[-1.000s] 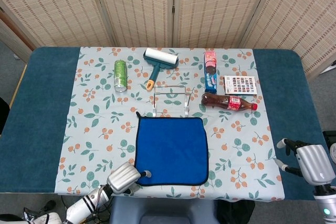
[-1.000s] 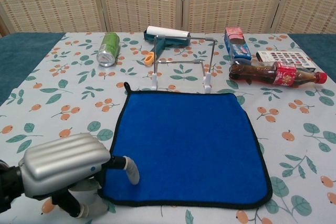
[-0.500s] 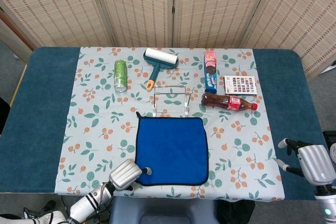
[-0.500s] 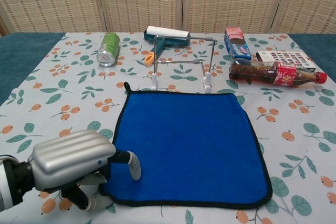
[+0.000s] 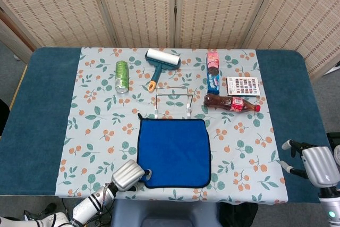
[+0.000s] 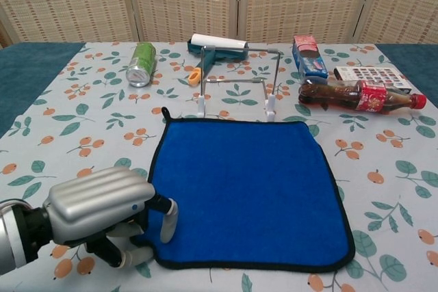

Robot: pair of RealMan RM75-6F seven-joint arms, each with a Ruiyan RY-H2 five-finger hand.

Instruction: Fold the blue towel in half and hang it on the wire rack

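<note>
The blue towel (image 5: 174, 152) (image 6: 246, 189) lies flat on the flowered cloth, just in front of the wire rack (image 5: 173, 101) (image 6: 239, 87), which stands upright and bare. My left hand (image 5: 129, 175) (image 6: 102, 213) is at the towel's near left corner. Its thumb (image 6: 168, 218) presses down on the towel and its fingers (image 6: 130, 254) curl underneath, pinching the corner, which the hand hides. My right hand (image 5: 316, 164) hovers over the table's near right edge, far from the towel, fingers apart and holding nothing. It does not show in the chest view.
Behind the rack lie a green can (image 5: 122, 76), a lint roller (image 5: 159, 62), a biscuit pack (image 5: 213, 71), a cola bottle (image 5: 231, 102) and a colour-swatch card (image 5: 243, 86). The flowered cloth (image 5: 95, 131) covers a dark teal tabletop (image 5: 37, 110).
My left hand has edged right onto the towel's near left corner. Its thumb has bent down onto the cloth, and the corner has drawn in under the hand. The right hand has barely moved.
</note>
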